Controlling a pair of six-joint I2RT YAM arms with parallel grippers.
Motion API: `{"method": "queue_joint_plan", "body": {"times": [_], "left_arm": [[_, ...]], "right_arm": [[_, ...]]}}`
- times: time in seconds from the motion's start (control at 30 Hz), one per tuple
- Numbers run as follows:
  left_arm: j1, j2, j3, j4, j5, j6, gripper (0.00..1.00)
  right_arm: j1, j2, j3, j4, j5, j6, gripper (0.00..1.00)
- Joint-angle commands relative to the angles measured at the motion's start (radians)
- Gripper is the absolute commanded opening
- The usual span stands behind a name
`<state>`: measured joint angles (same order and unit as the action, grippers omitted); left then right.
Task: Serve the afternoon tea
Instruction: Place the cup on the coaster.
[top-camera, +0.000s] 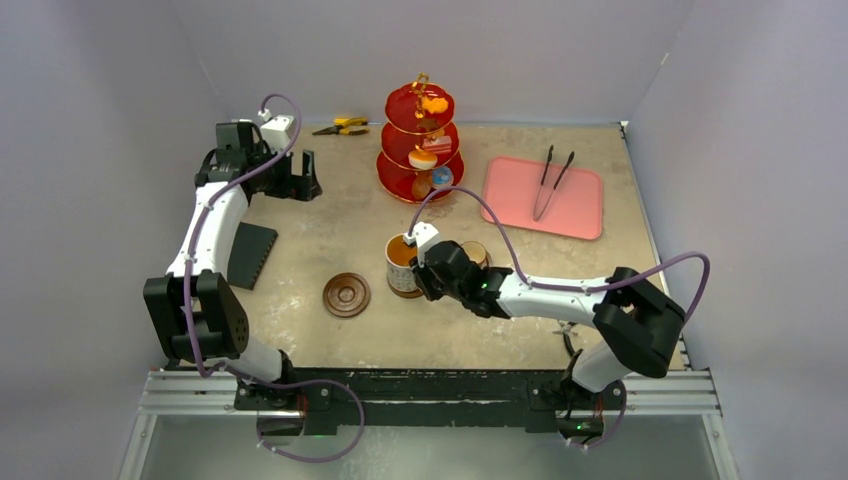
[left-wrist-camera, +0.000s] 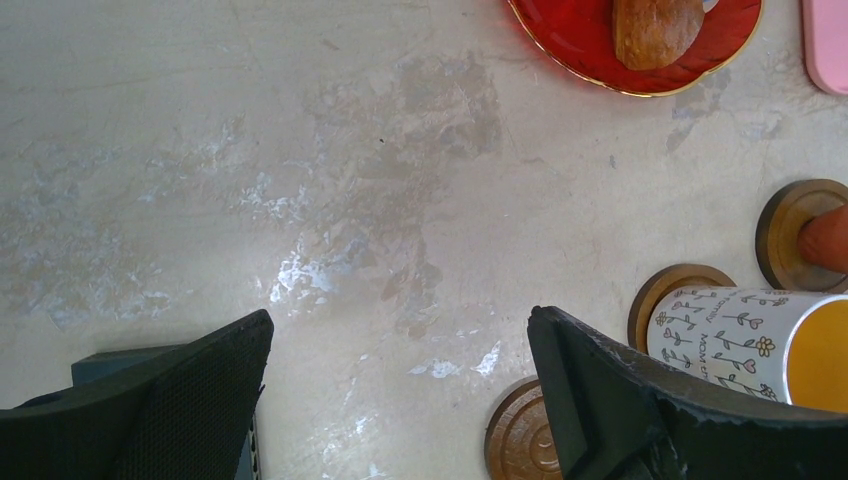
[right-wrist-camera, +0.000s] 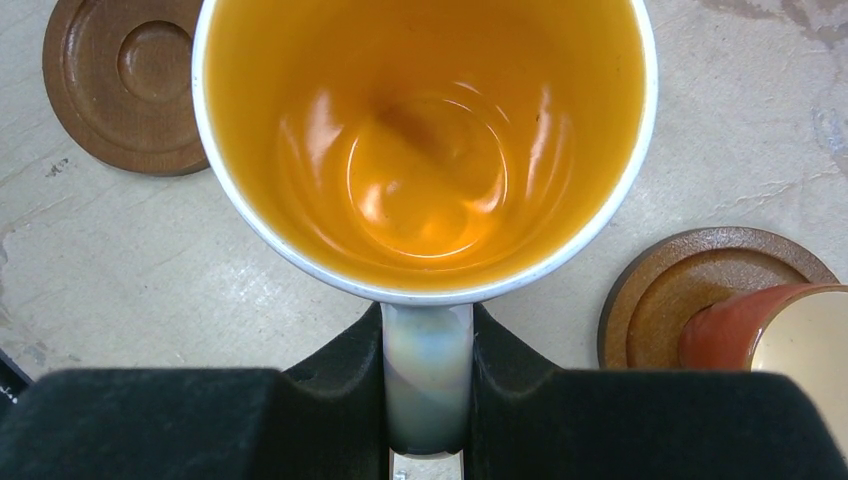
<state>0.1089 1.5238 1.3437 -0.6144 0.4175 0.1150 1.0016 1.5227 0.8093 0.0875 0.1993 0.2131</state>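
Note:
The red three-tier stand with a gold handle stands at the back centre and holds small pastries; its bottom plate shows a brown pastry. The white mug with an amber inside is mid-table, over a round wooden coaster. My right gripper is shut on the mug's handle; the mug fills the right wrist view. A small brown cup sits on its saucer right of the mug. My left gripper is open and empty at the back left.
A loose brown saucer lies left of the mug. A pink tray with black tongs is at the back right. Yellow pliers lie by the back wall. A black ribbed block lies under the left arm.

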Motion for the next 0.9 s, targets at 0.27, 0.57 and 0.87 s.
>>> {"method": "queue_joint_plan", "body": {"times": [0.27,0.57,0.87], "left_arm": [[0.000,-0.039,-0.006,0.041,0.007,-0.006,0.99],[-0.001,-0.042,0.001,0.040,0.001,-0.003,0.99],[-0.001,-0.042,0.009,0.041,0.000,-0.006,0.99]], "right_arm": [[0.005,-0.042,0.080,-0.019,0.082,0.013,0.00],[0.014,-0.044,0.088,-0.038,0.080,0.002,0.00],[0.041,-0.063,0.074,-0.047,0.104,0.001,0.06]]}}
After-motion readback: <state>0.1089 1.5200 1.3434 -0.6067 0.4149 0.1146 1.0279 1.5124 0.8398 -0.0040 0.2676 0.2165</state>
